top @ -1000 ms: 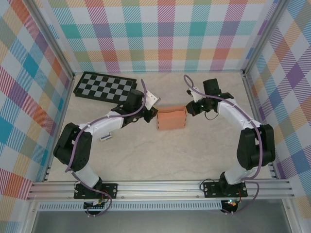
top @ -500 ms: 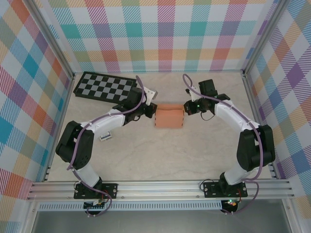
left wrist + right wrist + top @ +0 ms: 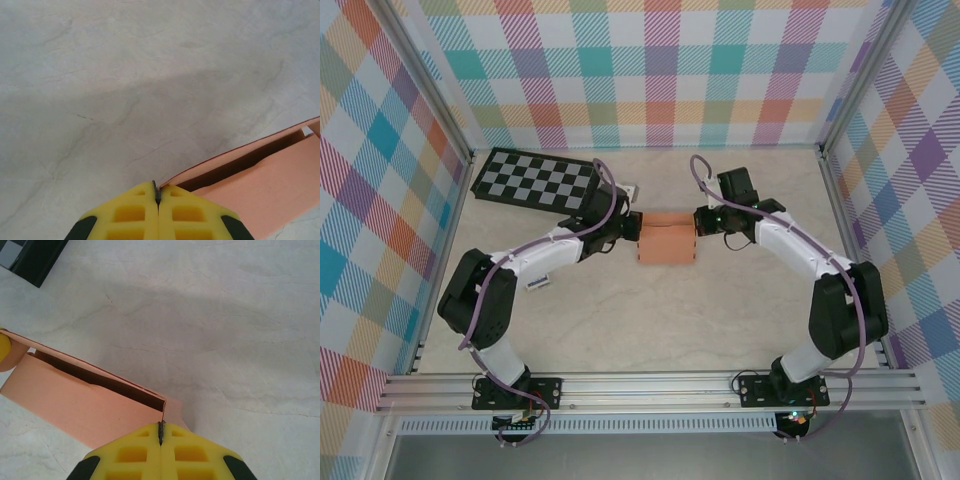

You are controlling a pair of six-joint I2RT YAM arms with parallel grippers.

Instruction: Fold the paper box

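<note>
The salmon-orange paper box (image 3: 666,241) is held up above mid-table as a shallow, partly folded tray with a dark slot under its raised back wall. My left gripper (image 3: 637,229) sits at the box's left end and my right gripper (image 3: 697,222) at its right end. In the left wrist view the yellow fingertips (image 3: 170,200) are pressed together, gripper (image 3: 156,189) shut on a corner edge of the paper box (image 3: 260,185). In the right wrist view the gripper (image 3: 161,426) is likewise shut, with the end-wall edge of the paper box (image 3: 75,400) running into the seam.
A black-and-grey checkerboard (image 3: 533,178) lies at the back left, and its corner shows in the right wrist view (image 3: 30,255). A small white piece (image 3: 535,283) rests on the table under the left arm. Plaid walls enclose three sides of the marbled table (image 3: 650,320).
Both grippers have shifted only slightly, carrying the box between them. Seen from above, the box now looks narrower, with its open inside less exposed.
</note>
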